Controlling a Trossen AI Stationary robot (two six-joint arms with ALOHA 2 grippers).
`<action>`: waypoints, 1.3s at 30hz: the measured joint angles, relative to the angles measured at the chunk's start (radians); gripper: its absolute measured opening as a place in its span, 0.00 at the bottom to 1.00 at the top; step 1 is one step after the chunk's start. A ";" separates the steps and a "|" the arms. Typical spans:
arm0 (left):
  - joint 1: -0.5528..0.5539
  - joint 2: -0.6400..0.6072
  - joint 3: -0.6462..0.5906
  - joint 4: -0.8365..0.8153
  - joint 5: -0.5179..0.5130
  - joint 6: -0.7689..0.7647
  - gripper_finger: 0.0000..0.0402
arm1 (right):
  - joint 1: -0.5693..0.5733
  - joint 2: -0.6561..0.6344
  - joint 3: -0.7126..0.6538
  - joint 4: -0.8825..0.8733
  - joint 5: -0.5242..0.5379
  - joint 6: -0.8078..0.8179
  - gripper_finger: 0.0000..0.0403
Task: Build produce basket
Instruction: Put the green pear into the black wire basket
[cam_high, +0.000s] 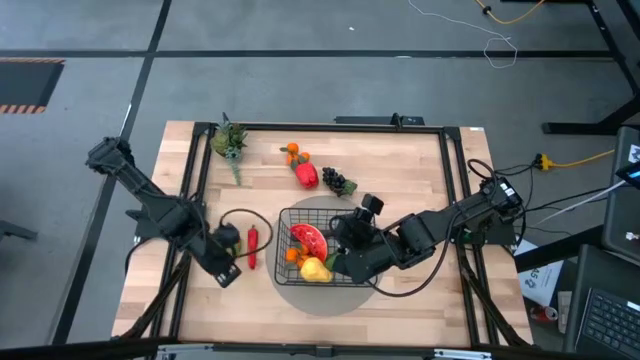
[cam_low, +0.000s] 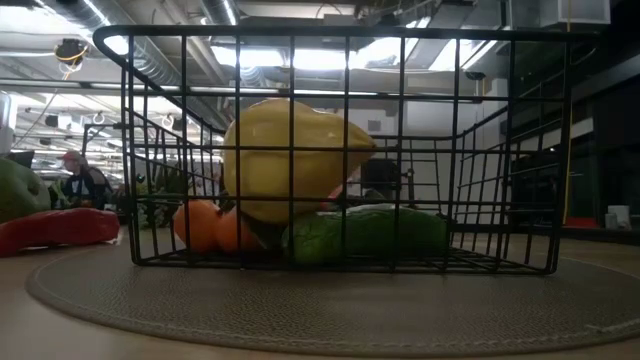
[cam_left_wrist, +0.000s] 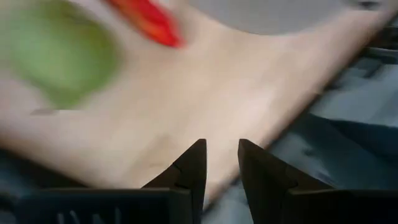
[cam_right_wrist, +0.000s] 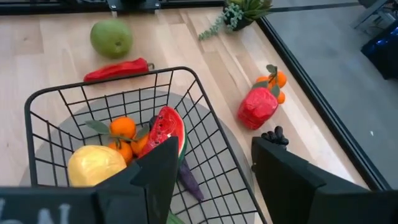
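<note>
Sitting on the grey mat mid-counter, the basket already held a yellow fruit, oranges, a watermelon slice, a purple piece low down and, per low view, a green cucumber. The right claw hung over the basket's near side w/ fingers half open and nothing between them; the basket lay under and ahead of it.

Risks, as I judged them: the right claw was well above the wire rim, but a drop could've hooked the mesh and dragged the basket off the mat. The yellow fruit sat high on the pile, so a nudge might've rolled it out.

Still outside: red pepper w/ small oranges and dark grapes just beyond the right claw's far finger; green fruit and red chili past the basket, nearer the left claw. That one hovered over the counter, fingers slightly apart, empty. Round fruit could've rolled away from a grab.

Hard to make out: left wrist view was smeared, green fruit & chili just blobs. Purple piece was mostly hidden under the slice. Low view hid anything behind the yellow fruit.
</note>
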 joint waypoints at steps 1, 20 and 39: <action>-0.013 0.000 0.000 -0.053 -0.033 0.000 0.22 | 0.000 0.000 0.000 0.001 0.000 0.000 0.51; -0.066 0.046 -0.200 -0.063 -0.114 -0.033 0.22 | 0.026 0.000 0.000 0.008 0.001 -0.001 0.51; -0.031 0.046 -0.330 0.081 -0.390 -0.339 0.22 | 0.005 0.000 0.000 0.008 0.003 -0.004 0.51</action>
